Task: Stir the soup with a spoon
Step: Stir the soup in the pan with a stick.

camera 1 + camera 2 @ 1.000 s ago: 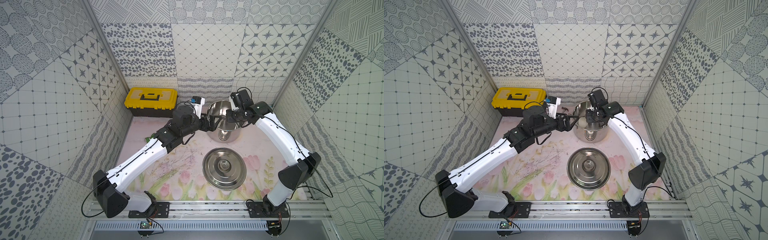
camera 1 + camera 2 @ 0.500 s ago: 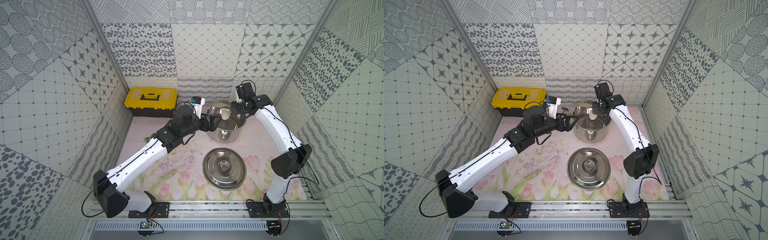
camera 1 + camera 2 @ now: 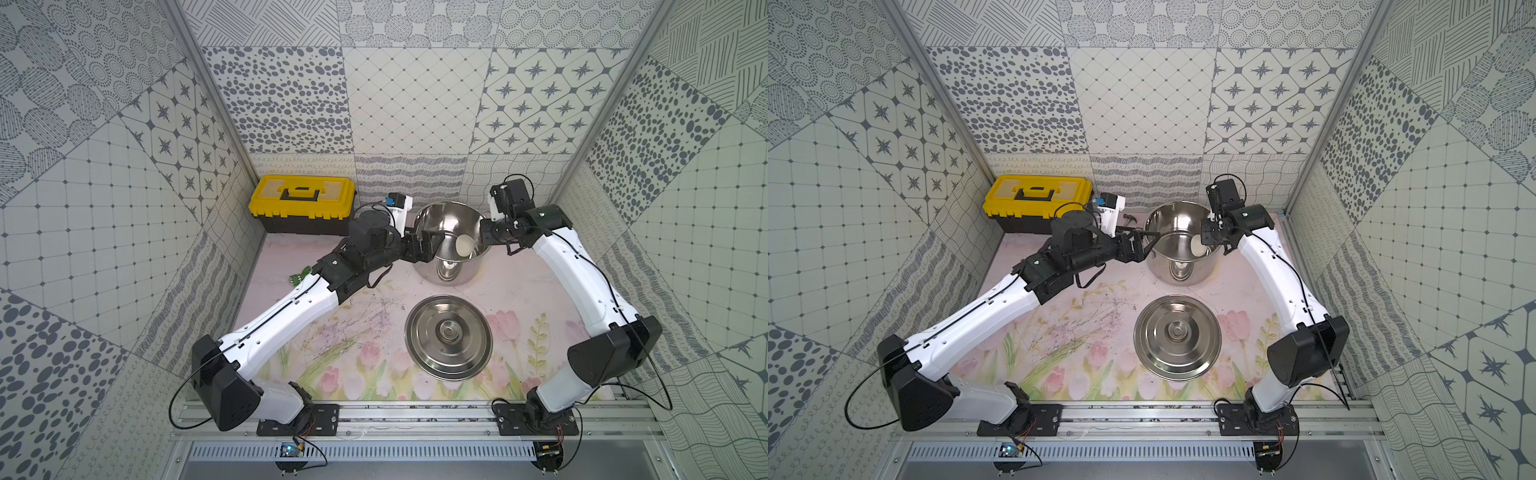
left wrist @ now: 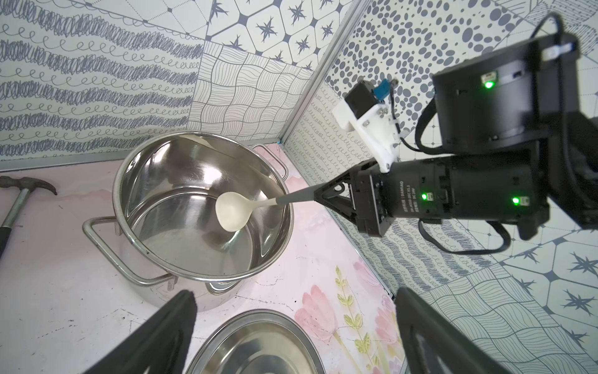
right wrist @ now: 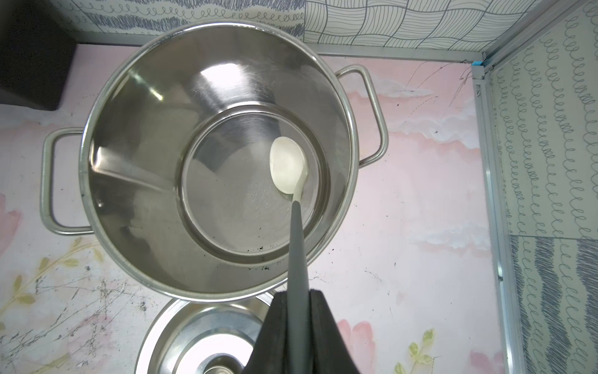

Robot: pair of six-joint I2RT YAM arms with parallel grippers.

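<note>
- The booth has grey-and-white patterned tile walls on three sides, and the desk (image 3: pixel 353 332) wears a pink mat printed with tulips, scuffed with dark scratches in the middle.
- A yellow toolbox (image 3: pixel 302 203) sits against the back wall at the left. The steel stockpot (image 3: pixel 449 220) stands at the back centre, and its lid (image 3: pixel 449 336) lies flat on the mat in front of it, only a narrow gap away.
- Hidden stuff: the hammer (image 4: pixel 19 200) is cut off at the edge of the left wrist view, and only its head peeks past the left arm in a top view. The lid is cropped in both wrist views.
- There's a small green thing (image 3: pixel 300 275) by the left arm, too tiny to make out.
- The right hand (image 5: pixel 296 294) is clamped tight on the dark grey handle of the spoon (image 5: pixel 296 210), and the handle's far end is buried between the fingers.
- The spoon's cream bowl hangs inside the pot, low and close to the right-hand wall. Whether it touches the bottom can't be told.
- The pot's inside shows as shiny metal with a few dark specks.
- The left hand (image 4: pixel 294 296) is spread wide with nothing in it, just beside the pot's left rim. Touching or not? Can't tell, since it overlaps the rim from above.
</note>
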